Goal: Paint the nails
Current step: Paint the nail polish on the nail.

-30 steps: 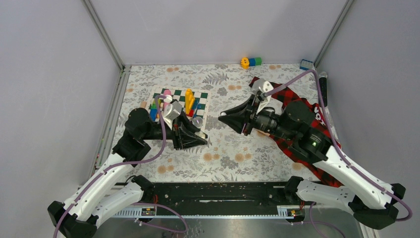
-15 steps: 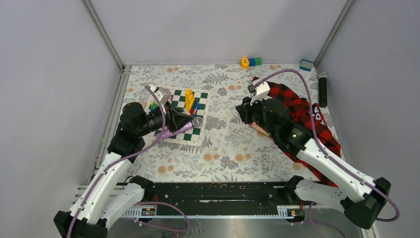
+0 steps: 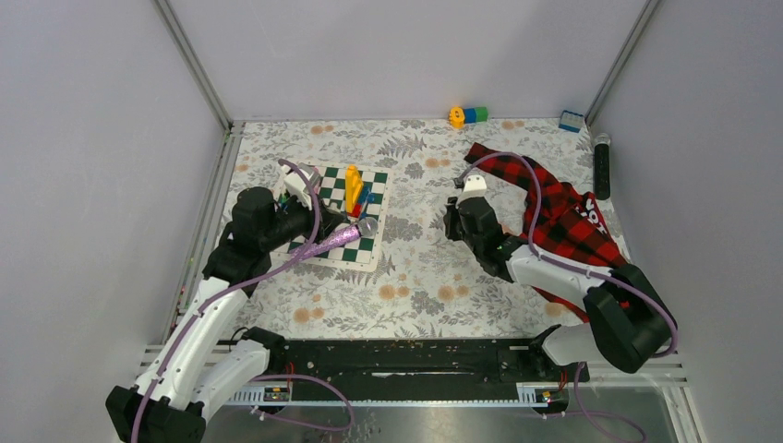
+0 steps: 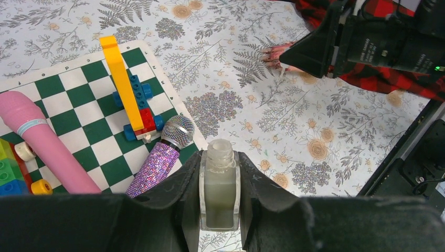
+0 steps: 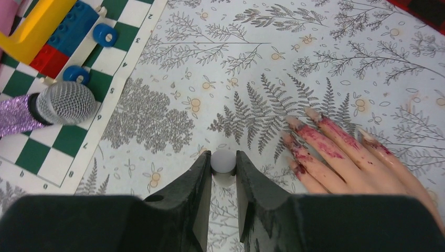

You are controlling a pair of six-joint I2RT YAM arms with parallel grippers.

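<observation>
Mostly, the nails (image 5: 295, 124) looked long and pale, smeared dark red like the dummy fingers (image 5: 328, 147). They lay flat on the desk (image 5: 252, 63) just right of my right hand (image 5: 223, 169), which pinched a small white cap (image 5: 223, 160). My left hand (image 4: 219, 181) gripped a clear bottle (image 4: 219, 205). Whatever hung below the cap was hidden.

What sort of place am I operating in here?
Likely an enclosed tabletop robot test cell, not a salon: plain grey walls, a fern-print tablecloth, and props such as the dummy hand, a chessboard mat and a glittery toy microphone.
</observation>
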